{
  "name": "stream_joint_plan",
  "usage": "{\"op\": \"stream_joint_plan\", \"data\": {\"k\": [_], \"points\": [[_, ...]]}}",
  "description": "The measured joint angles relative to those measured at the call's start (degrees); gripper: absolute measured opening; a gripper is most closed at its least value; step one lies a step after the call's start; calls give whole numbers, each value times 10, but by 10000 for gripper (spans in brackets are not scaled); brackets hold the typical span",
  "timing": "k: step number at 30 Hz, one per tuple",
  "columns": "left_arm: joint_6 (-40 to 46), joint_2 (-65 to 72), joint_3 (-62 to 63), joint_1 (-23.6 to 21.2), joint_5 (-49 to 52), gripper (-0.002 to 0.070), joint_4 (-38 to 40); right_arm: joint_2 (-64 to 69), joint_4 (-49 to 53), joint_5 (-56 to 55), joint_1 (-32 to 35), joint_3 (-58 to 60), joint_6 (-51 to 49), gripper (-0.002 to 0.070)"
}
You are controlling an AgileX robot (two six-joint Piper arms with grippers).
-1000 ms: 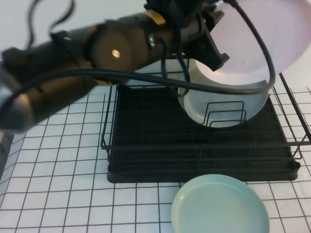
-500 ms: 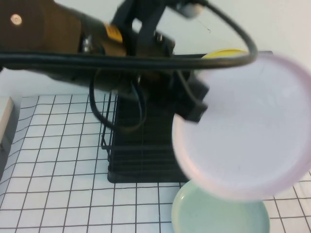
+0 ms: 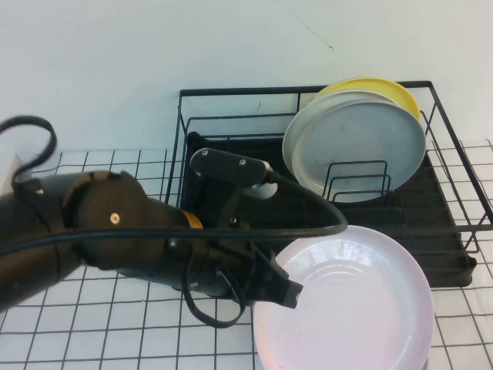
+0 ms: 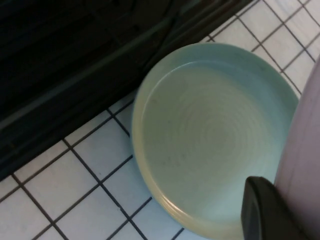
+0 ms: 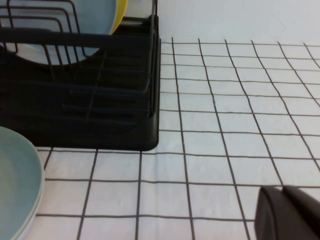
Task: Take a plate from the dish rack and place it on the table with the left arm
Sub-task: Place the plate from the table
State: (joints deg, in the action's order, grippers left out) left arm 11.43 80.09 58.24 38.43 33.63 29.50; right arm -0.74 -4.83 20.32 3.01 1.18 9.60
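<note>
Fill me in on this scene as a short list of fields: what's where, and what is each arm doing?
Left gripper: shut on the pink plate, in front of the dish rack
Pink plate: out of the rack, held flat over the mint-green plate
Mint-green plate: on the gridded table, beside the rack
Still in rack: grey plate upright, yellow plate behind it
Right gripper: low over the table, away from the plates

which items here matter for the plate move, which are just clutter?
In play: pink plate, held by left end effector, clamped shut on it; mint-green plate under it; dish rack; table.
Clutter: grey plate, yellow plate, parked right end effector.
</note>
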Motion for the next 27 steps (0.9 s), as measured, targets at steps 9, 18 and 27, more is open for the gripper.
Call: {"op": "stream_joint_plan", "data": {"k": [9, 18, 27], "points": [[-6, 80, -14, 0, -47, 47, 65, 0, 0, 0, 0, 0, 0, -3], [10, 127, -16, 0, -71, 207, 78, 0, 0, 0, 0, 0, 0, -3], [42, 113, -16, 0, -53, 448, 75, 0, 0, 0, 0, 0, 0, -3]]}}
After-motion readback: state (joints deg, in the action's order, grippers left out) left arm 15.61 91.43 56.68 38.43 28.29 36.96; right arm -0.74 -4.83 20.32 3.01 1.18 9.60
